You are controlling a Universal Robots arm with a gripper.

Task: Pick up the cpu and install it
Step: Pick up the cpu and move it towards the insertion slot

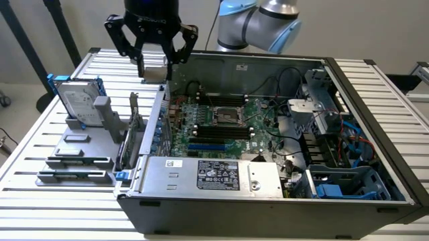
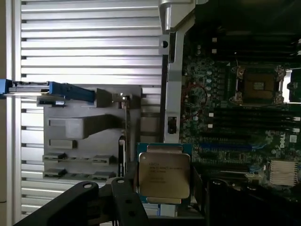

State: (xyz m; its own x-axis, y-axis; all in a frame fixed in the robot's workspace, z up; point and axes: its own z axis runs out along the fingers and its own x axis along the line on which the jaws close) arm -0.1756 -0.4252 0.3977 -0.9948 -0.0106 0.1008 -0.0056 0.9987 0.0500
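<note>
So the gripper (image 1: 155, 69) is pinching the cpu (image 1: 154, 75) by its edges, holding it up in the air right over the open PC case's (image 1: 268, 206) wall on the exterior view's left. The motherboard socket (image 1: 226, 116) is sitting lower down inside, well apart from it.

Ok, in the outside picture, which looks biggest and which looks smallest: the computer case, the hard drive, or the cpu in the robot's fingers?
Largest to smallest, as they look in the exterior view:
1. computer case
2. hard drive
3. cpu, clearly the smallest
</note>
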